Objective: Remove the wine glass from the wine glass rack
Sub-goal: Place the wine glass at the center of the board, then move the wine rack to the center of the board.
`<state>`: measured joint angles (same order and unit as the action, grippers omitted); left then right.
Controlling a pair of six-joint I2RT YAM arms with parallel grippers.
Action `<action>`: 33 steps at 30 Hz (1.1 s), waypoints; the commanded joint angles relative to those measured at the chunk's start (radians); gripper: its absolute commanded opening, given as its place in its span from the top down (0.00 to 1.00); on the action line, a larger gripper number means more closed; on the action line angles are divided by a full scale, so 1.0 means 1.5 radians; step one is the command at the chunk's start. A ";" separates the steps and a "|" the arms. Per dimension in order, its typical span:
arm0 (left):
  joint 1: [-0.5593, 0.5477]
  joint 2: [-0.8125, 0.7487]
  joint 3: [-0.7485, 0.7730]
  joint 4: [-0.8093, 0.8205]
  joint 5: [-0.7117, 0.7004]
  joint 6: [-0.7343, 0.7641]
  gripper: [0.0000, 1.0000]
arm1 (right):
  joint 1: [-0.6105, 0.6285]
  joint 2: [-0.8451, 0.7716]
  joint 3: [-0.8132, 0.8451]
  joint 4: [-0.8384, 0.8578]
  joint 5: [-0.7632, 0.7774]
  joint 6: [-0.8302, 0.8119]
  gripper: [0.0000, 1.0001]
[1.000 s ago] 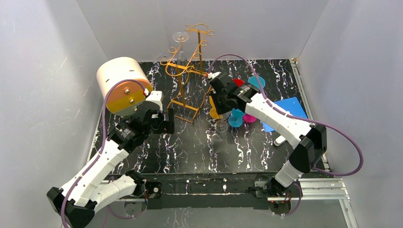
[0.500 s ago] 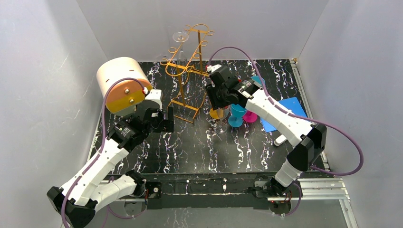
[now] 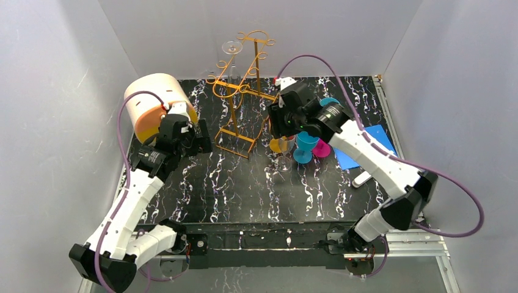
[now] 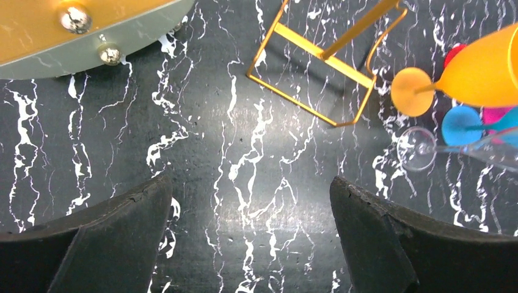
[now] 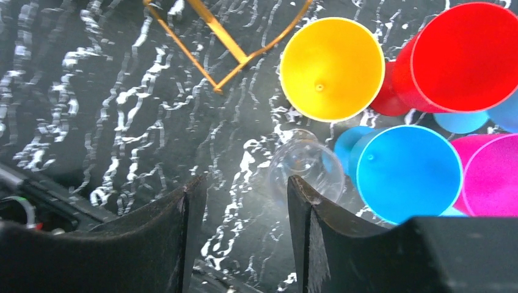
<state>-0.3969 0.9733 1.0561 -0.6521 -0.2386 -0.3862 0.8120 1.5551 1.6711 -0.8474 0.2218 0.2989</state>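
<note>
The golden wire wine glass rack (image 3: 243, 91) stands at the back of the table; its rectangular base (image 4: 311, 67) also shows in the left wrist view. One clear wine glass (image 3: 231, 49) hangs on the rack's upper left. Another clear wine glass (image 3: 284, 160) stands upright on the table, just outside my right finger (image 5: 305, 201) in the right wrist view. My right gripper (image 3: 276, 121) hovers above it, open, with nothing between the fingers (image 5: 244, 201). My left gripper (image 3: 204, 139) is wide open over bare table (image 4: 250, 201), left of the rack's base.
A cream-and-orange cylindrical box (image 3: 157, 104) lies at the back left, close behind my left wrist. Yellow (image 5: 331, 67), red (image 5: 464, 55), blue (image 5: 408, 171) and pink (image 5: 492, 177) plastic glasses cluster right of the rack. A blue sheet (image 3: 366, 143) lies at the right.
My right gripper has opened off the clear glass standing on the table and has risen back toward the rack. My left arm has drawn back and left toward the cylindrical box.
</note>
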 commanded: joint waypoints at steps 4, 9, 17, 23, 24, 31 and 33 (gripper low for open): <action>0.044 0.031 0.086 0.019 0.016 -0.035 0.02 | 0.001 -0.129 -0.097 0.199 -0.093 0.137 0.34; 0.048 0.023 0.124 0.008 -0.063 -0.070 0.02 | 0.000 -0.148 -0.117 0.290 -0.070 0.178 0.25; 0.047 -0.046 0.132 -0.012 -0.154 -0.086 0.02 | 0.000 -0.069 -0.016 0.320 -0.045 0.205 0.27; 0.048 -0.109 0.100 -0.008 -0.181 -0.065 0.02 | 0.003 0.042 0.174 0.269 -0.133 0.125 0.34; 0.048 -0.110 0.099 -0.010 -0.180 -0.061 0.02 | 0.006 0.055 0.197 0.267 -0.151 0.114 0.34; 0.048 -0.112 0.090 0.005 -0.159 -0.043 0.02 | 0.041 0.176 0.377 0.213 -0.225 0.023 0.34; 0.048 -0.108 0.092 0.006 -0.153 -0.035 0.02 | 0.048 0.221 0.431 0.190 -0.224 0.004 0.33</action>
<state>-0.3294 0.8017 1.2053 -0.6514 -0.4618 -0.4683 0.8558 1.7885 2.1735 -0.5007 -0.0574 0.4088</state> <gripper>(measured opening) 0.983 0.659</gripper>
